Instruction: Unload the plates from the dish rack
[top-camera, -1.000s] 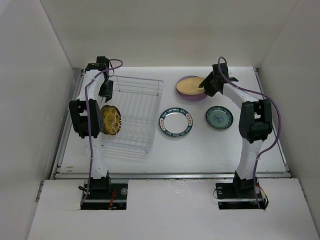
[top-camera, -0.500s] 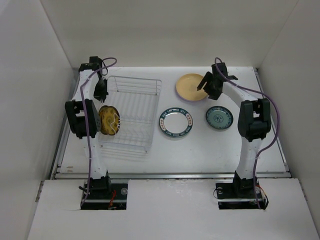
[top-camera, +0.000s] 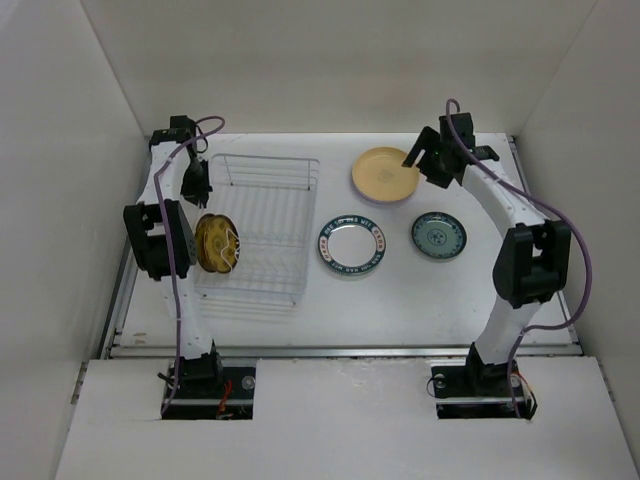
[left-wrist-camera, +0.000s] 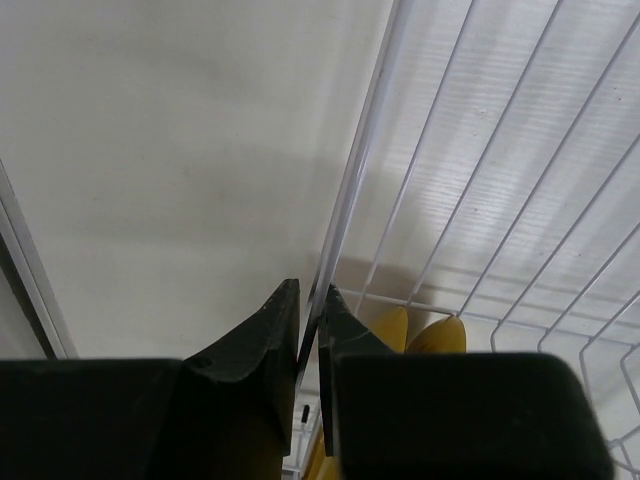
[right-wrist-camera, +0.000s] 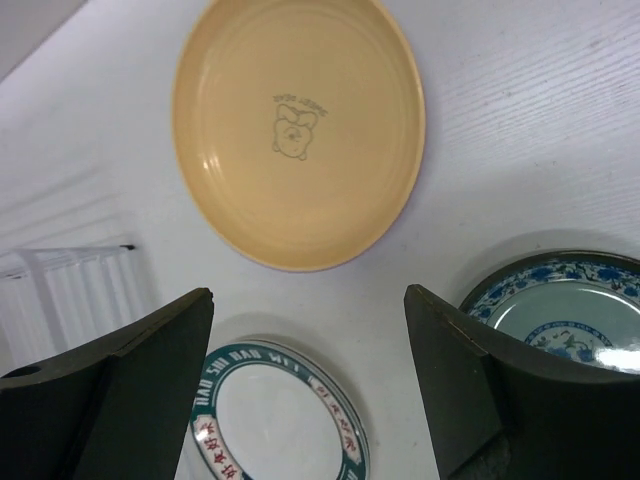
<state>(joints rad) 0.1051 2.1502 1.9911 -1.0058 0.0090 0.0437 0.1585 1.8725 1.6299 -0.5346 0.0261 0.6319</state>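
High rear overview; close wrist views down on dish rack (left-wrist-camera: 350, 165), yellow-tan plate (right-wrist-camera: 300, 130).

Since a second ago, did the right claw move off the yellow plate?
Yes. The right claw was over the yellow plate's right edge; now it sits open just right of it, nearer the table's back edge.

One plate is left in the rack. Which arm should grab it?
Left, probably. The left gripper pinches the rack wire beside that plate, though it must let go first. The right gripper hangs open by the yellow plate.
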